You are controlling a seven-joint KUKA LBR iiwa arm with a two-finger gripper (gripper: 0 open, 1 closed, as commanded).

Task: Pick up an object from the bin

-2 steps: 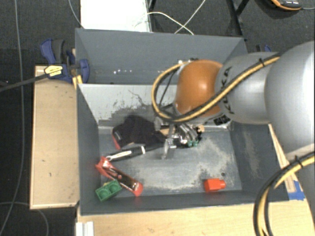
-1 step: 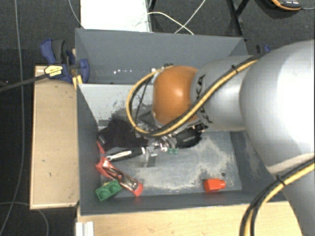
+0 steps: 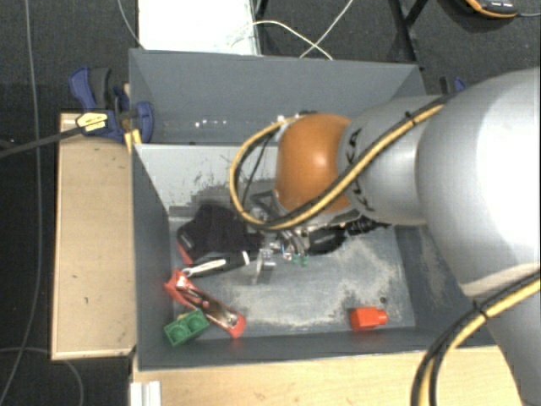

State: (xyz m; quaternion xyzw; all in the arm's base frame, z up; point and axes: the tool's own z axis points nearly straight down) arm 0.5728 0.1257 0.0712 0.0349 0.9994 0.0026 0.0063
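Nearest thing: pale slim bar [image 3: 209,266], left of centre in the bin [image 3: 152,269], its right end just beside my claw [image 3: 269,262].
Handling: I judge it light, stiff, perhaps slick; I'd pinch across its middle.
Claw: low at mid-bin; open or closed, I cannot tell.
Neighbours: black lump [image 3: 215,227] just above the bar; red clip [image 3: 203,304] and green brick [image 3: 186,328] lower left; orange block [image 3: 368,317] lower right.

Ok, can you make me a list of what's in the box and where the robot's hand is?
bin: grey metal
gripper: down in the bin's middle
black thing: lump just left of the gripper
pale stick: between black thing and red tool
red tool: lower left
green block: lower-left corner, by the red tool
orange block: lower right, alone
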